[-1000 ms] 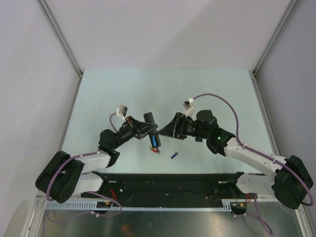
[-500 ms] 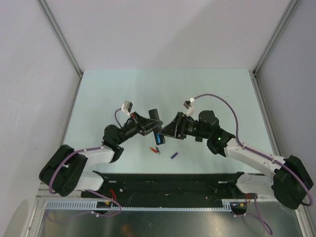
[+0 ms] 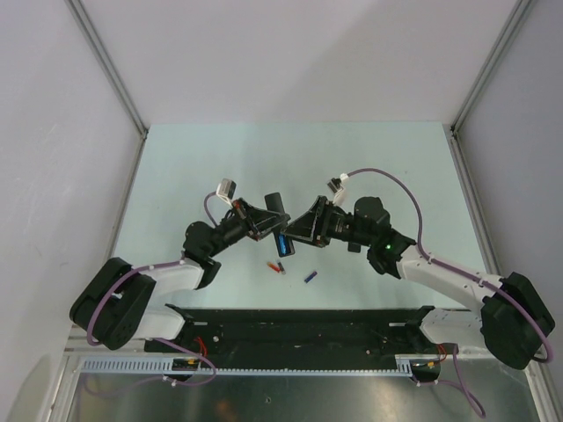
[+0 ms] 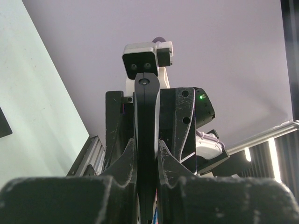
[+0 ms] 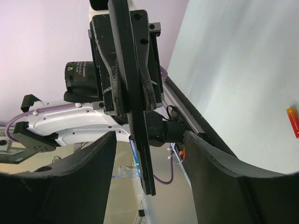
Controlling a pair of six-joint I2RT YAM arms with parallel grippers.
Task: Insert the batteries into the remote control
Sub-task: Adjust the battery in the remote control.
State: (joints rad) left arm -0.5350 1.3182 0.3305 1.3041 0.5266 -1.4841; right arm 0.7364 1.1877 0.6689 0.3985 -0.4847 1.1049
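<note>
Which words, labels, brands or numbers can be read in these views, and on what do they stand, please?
None can be read in any view.
Blue battery in the remote control: any print is too small.
Loose blue battery and loose red battery: likewise too small.

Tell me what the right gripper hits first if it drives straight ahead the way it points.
The remote control, held edge-on in the left gripper. It sits between the right gripper's open fingers, so it looks like first contact, though depth is hard to judge.
</note>
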